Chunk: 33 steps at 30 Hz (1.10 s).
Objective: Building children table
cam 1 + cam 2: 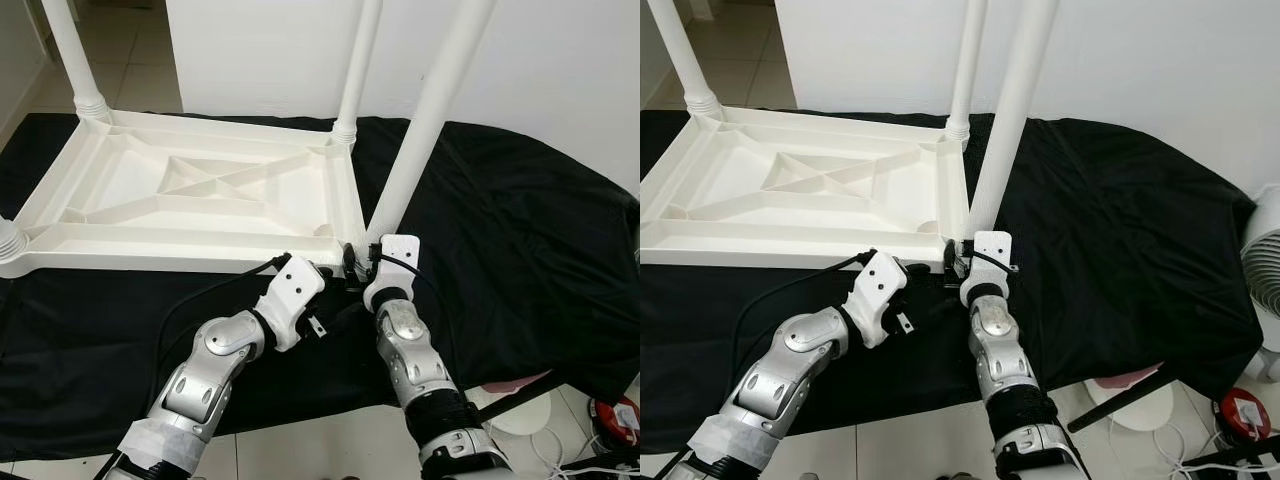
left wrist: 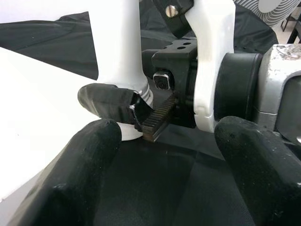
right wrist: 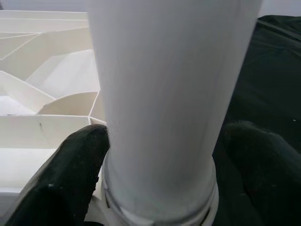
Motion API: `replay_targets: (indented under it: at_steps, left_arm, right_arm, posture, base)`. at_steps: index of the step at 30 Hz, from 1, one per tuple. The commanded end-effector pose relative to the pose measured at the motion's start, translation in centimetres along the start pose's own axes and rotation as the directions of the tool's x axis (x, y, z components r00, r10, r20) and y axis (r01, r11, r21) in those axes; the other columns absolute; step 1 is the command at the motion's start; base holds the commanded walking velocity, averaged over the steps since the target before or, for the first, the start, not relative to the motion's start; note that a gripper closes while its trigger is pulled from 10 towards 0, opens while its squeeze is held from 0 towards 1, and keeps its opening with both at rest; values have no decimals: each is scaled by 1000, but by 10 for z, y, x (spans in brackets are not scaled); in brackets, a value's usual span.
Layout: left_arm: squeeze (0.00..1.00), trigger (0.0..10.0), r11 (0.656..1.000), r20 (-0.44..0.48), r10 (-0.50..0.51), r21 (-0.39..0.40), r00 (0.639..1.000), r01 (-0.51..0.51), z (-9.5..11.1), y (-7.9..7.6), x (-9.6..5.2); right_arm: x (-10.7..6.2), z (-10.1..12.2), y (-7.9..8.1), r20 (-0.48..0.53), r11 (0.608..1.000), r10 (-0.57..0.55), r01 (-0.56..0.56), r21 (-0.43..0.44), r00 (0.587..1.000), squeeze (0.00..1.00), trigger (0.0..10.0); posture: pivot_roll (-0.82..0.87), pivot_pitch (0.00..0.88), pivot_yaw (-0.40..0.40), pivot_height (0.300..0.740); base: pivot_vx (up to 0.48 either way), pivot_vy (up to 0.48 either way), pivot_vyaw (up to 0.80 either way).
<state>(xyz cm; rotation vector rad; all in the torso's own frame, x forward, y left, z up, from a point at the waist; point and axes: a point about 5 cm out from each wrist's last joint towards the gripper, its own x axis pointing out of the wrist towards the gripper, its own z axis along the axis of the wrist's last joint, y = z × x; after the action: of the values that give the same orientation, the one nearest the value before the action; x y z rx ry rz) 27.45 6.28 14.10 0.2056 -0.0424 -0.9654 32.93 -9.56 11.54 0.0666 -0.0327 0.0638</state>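
The white tabletop is lying upside down on the black cloth, so its corner sockets are facing up for the legs. Three legs are already standing in their corners. The right gripper is open around the base of the fourth leg at the near right corner, its fingers spread on either side of the tube just above the collar; the leg is leaning a little, so it is probably not seated yet. The left gripper is waiting just beside that corner, fingers spread wide and holding nothing, likely ready to steady the frame.
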Motion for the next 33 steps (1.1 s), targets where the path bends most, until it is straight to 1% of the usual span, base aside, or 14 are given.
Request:
replay_targets:
  at_steps: [1,3,5,7,8,12,16,21,25,27,29,30,31,33]
  left_arm:
    - [0,10000,1000,-6,13,10,1000,-13,-1,-3,1]
    - [0,10000,1000,-6,13,11,1000,-13,-1,-3,1]
    - [0,10000,1000,-4,16,9,1000,-16,-1,-2,1]
    - [0,10000,1000,-4,16,9,1000,-16,-1,-2,1]
    - [0,10000,1000,-3,16,10,1000,-16,-1,-2,2]
    - [0,10000,1000,-2,16,11,1000,-16,0,-2,2]
    - [0,10000,1000,-1,14,14,1000,-14,0,-1,3]
    - [0,10000,1000,-1,14,16,1000,-14,1,0,4]
    - [0,10000,1000,1,16,17,1000,-16,1,1,4]
    - [0,10000,1000,2,20,19,1000,-20,2,2,4]
    - [0,10000,1000,2,20,19,1000,-20,2,2,4]
    - [0,10000,999,2,25,21,1000,-25,2,3,3]
    - [0,10000,999,2,28,21,1000,-28,2,4,3]
    - [0,10000,999,2,30,20,1000,-30,2,4,3]
  right_arm:
    - [-7,-6,-7,-20,1000,14,-14,-11,1000,1000,10000]
    - [-8,-6,-9,-18,1000,18,-18,-13,1000,1000,10000]
    - [-12,-6,-19,-10,998,58,-58,-27,998,1000,10000]
    - [-12,-6,-20,-10,997,65,-66,-27,998,1000,10000]
    - [-12,-5,-25,-13,995,100,-100,-13,995,0,10000]
    - [-9,0,-35,-3,986,169,-169,-15,986,0,10000]
    - [-1,12,-51,18,959,276,-274,-73,961,0,10000]
    - [4,19,-54,20,923,370,-366,-118,929,0,10000]
    - [13,22,-50,-13,878,463,-460,-129,886,0,10000]
    - [18,22,-41,-42,832,535,-535,-147,844,0,10000]
    - [18,22,-41,-42,832,535,-535,-147,844,0,10000]
    - [20,20,-33,-79,789,589,-594,-160,804,0,10000]
    - [21,19,-31,-95,778,600,-607,-161,795,0,7922]
    - [22,18,-30,-105,771,607,-616,-161,787,0,7922]
  posture:
    - [101,24,-115,740]
    - [101,24,-115,740]
    - [98,24,-117,740]
    - [98,24,-117,740]
    - [97,22,-117,740]
    - [94,19,-114,740]
    - [93,18,-111,740]
    - [91,18,-108,740]
    - [93,17,-105,740]
    - [99,17,-106,740]
    - [99,17,-106,740]
    - [104,19,-107,740]
    - [108,20,-109,740]
    - [108,20,-109,740]
  base:
    - [0,0,0]
    - [0,0,0]
    - [0,0,0]
    - [0,0,0]
    - [0,0,0]
    - [0,0,0]
    - [0,0,0]
    - [0,0,0]
    - [0,0,0]
    - [0,0,0]
    - [0,0,0]
    - [0,0,0]
    - [0,0,0]
    - [0,0,0]
